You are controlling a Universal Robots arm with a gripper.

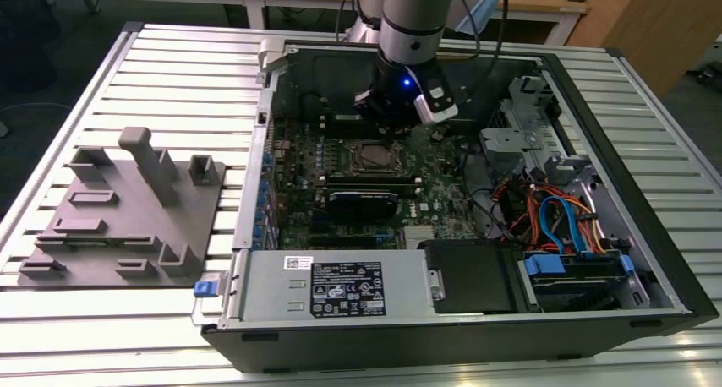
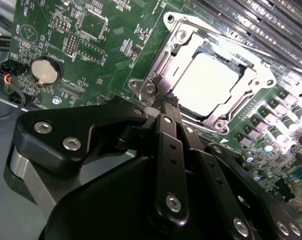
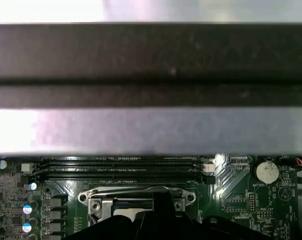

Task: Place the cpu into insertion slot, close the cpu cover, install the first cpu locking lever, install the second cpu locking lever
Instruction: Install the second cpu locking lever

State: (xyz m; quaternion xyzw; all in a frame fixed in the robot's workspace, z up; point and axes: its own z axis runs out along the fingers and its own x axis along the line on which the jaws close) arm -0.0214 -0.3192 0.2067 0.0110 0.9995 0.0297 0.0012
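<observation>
The arm (image 1: 407, 32) reaches down into the open computer case (image 1: 451, 201), which lies on a slatted tabletop (image 1: 169, 74). Its claw (image 2: 167, 102) hangs just above the far edge of the slot (image 2: 211, 75) on the green board (image 2: 90, 40), its fingers (image 2: 163, 122) pressed together and holding nothing. The cpu (image 2: 206, 82) sits in the slot, its pale top showing through the window of the cover (image 2: 243, 107), which lies flat around it. A round coin battery (image 2: 44, 71) sits on the board well apart from the slot. A grey fixture (image 1: 124, 209) rests on the tabletop at the exterior view's left of the case.
</observation>
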